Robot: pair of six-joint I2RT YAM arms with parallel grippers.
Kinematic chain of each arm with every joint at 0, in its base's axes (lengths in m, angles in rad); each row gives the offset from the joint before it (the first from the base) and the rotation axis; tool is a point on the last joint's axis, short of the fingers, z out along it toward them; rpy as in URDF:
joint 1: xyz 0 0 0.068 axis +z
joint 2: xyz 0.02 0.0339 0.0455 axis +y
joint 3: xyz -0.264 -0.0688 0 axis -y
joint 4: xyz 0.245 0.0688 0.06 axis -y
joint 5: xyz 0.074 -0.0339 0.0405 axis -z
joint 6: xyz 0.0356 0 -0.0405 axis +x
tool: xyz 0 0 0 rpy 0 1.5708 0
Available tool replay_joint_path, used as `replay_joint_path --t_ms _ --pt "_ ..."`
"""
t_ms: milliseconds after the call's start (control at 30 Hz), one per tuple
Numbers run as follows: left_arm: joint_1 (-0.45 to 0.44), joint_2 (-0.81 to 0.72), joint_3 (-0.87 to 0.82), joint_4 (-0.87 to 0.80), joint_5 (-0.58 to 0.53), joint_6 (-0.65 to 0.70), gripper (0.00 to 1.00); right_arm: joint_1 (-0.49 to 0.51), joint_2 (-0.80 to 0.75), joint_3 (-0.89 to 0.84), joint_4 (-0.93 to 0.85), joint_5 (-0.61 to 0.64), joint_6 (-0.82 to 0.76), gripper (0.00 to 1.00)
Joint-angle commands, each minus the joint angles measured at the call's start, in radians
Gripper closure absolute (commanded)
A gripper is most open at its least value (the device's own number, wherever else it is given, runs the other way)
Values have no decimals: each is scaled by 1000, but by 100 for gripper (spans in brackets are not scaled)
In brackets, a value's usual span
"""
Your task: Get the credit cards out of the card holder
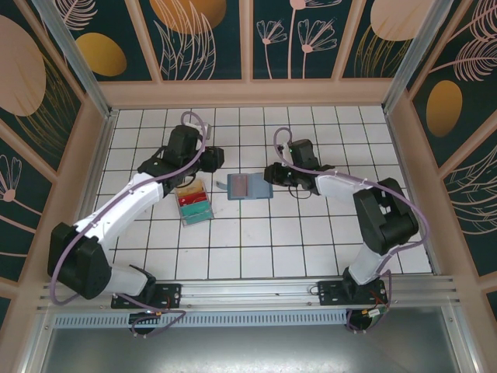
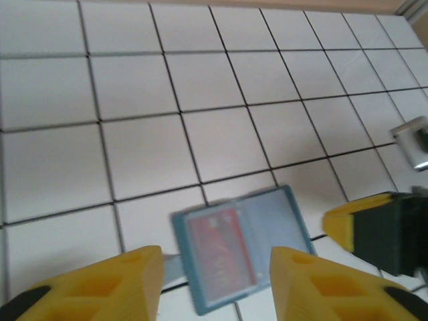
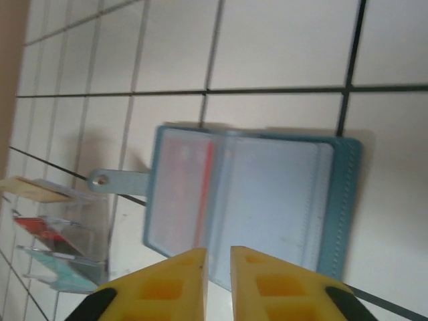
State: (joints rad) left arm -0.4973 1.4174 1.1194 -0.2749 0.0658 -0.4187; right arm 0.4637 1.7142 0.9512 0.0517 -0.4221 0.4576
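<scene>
The teal card holder (image 1: 250,187) lies open and flat on the white tiles between the two arms. A red credit card (image 2: 217,247) sits behind the clear pocket of its left half (image 3: 190,187); the right half looks pale and empty. My left gripper (image 2: 214,254) hovers behind and to the left of the holder (image 2: 267,227), open, its yellow fingers (image 2: 127,284) wide apart with nothing between them. My right gripper (image 3: 217,257) is above the holder's (image 3: 274,200) far right corner, its fingers almost together with only a thin gap, and nothing shows between them.
A clear plastic tray (image 1: 194,203) with red, teal and yellow contents stands just left of the holder (image 3: 60,251). The holder's strap tab (image 3: 117,179) points toward it. Wooden walls ring the tiled floor, and the right gripper's finger (image 2: 361,224) is above the holder.
</scene>
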Motion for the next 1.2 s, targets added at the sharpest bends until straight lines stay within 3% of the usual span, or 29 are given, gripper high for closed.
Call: replay_joint_path --t_ms 0,100,367,1167 --pt "-3 40 -17 91 130 -209 57 -5 35 11 -19 23 13 92" --pt "-2 67 -62 155 153 -286 57 -6 75 24 -46 51 13 100" --pt "-4 141 -118 231 144 -438 53 -11 117 19 -57 109 26 100" --pt "-35 403 -79 229 146 -511 52 -8 162 17 -58 109 30 100"
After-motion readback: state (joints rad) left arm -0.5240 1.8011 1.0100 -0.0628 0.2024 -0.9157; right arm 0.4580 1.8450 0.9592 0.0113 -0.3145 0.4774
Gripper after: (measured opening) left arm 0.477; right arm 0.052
